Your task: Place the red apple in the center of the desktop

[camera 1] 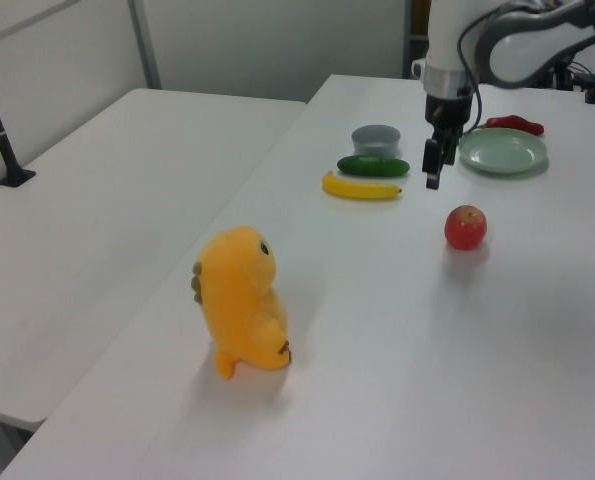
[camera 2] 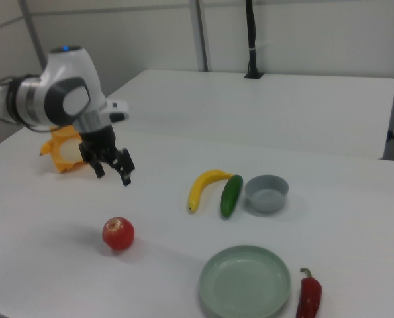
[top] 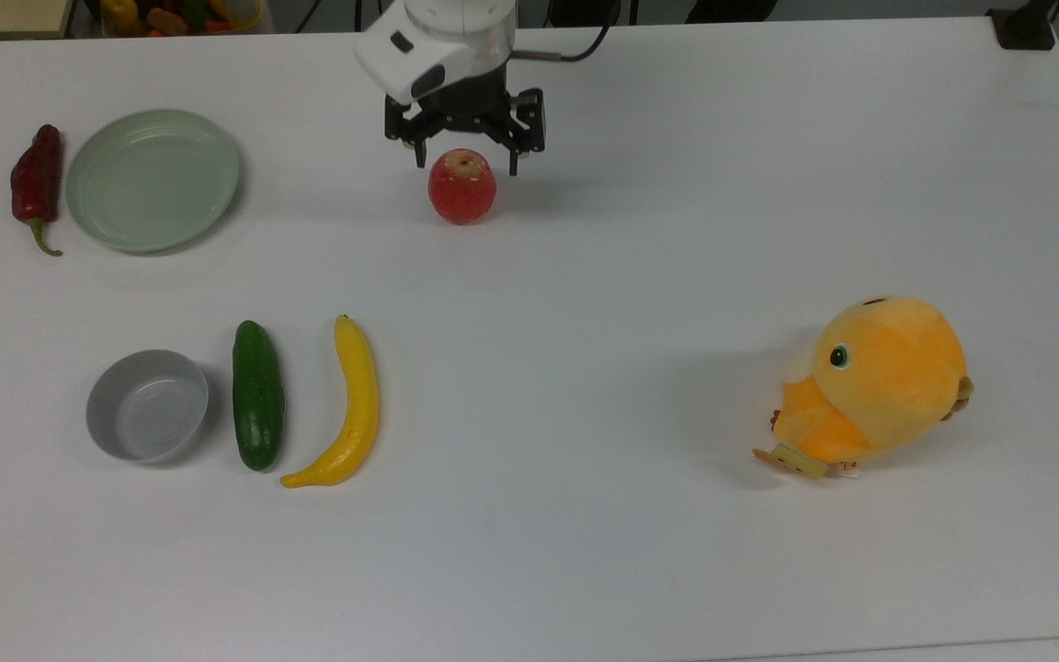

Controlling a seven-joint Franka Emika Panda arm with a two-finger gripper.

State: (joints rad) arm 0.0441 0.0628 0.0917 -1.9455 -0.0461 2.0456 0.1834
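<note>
The white tabletop [top: 585, 570] spreads wide under me. On it, well toward the top view's right of the red apple [top: 461, 187], sits the orange plush toy [top: 870, 382]. My fingers [top: 420, 158] hang spread and released, holding nothing, just above the apple and clear of it. The apple rests alone on the tabletop, stem dimple up.

The arm [camera 2: 51, 99] hides part of the orange plush toy [camera 2: 63, 151] in the right view.
</note>
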